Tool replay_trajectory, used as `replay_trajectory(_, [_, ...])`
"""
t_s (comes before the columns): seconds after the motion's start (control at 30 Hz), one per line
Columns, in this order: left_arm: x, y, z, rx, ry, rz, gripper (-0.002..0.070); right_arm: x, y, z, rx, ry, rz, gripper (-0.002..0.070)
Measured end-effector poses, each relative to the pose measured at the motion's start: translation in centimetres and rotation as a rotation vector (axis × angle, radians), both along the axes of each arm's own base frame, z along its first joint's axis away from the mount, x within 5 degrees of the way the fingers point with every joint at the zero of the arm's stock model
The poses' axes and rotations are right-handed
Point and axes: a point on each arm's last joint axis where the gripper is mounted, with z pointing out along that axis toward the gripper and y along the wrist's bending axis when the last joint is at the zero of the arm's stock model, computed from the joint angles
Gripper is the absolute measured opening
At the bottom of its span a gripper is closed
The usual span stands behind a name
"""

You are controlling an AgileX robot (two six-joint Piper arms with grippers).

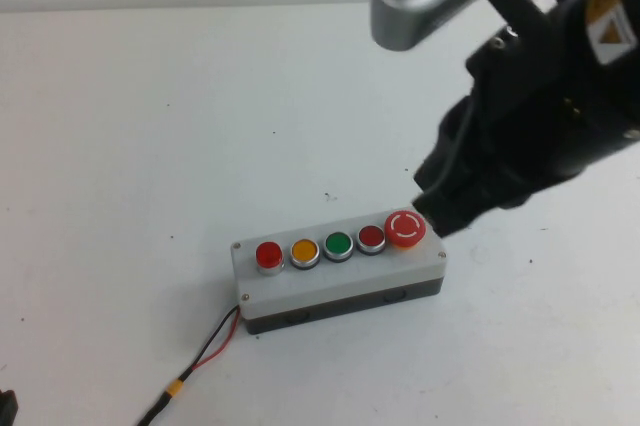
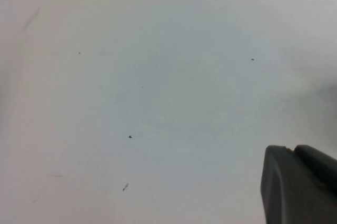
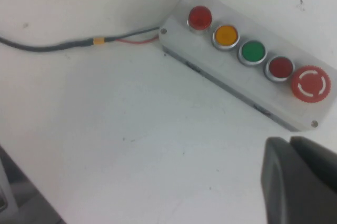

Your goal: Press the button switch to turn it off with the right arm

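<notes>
The button switch (image 1: 338, 268) is a pale grey oblong box on a dark base, lying on the white table. Its top carries red, orange, green and red buttons, with a red mushroom knob (image 1: 405, 229) at its right end. Red and black wires (image 1: 215, 343) leave its left end. The right arm (image 1: 540, 96) reaches in from the upper right. My right gripper (image 1: 440, 214) is shut and empty, its tip just right of the mushroom knob. In the right wrist view the box (image 3: 247, 58) lies beyond the shut fingertips (image 3: 288, 145). My left gripper (image 2: 293, 151) is shut and empty over bare table.
The white table (image 1: 150, 146) surrounds the box. A cable with an orange band (image 1: 174, 387) runs off toward the front left edge. A small dark object (image 1: 5, 408) sits at the front left corner.
</notes>
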Motion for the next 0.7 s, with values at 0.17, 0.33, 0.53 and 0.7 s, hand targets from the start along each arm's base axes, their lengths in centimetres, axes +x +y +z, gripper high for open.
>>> replay_trajectory(0.17, [0.0,0.0,0.0,0.000,0.000,0.000,-0.0002,-1.4,-1.5,0.6,0.019,-0.014,0.001,-0.0017])
replay_trajectory(0.33, [0.0,0.0,0.0,0.000,0.000,0.000,-0.0002,-1.5,-2.0,0.6,-0.002,-0.039,-0.004,-0.0017])
replay_trajectory(0.53, [0.0,0.0,0.0,0.000,0.000,0.000,-0.0002,-1.3,-2.6,-1.8,-0.074,-0.018,-0.023,-0.0017])
replay_trajectory(0.7, [0.0,0.0,0.0,0.000,0.000,0.000,-0.0002,-1.9,-5.4,-4.5,0.030,-0.130,-0.085,-0.0017])
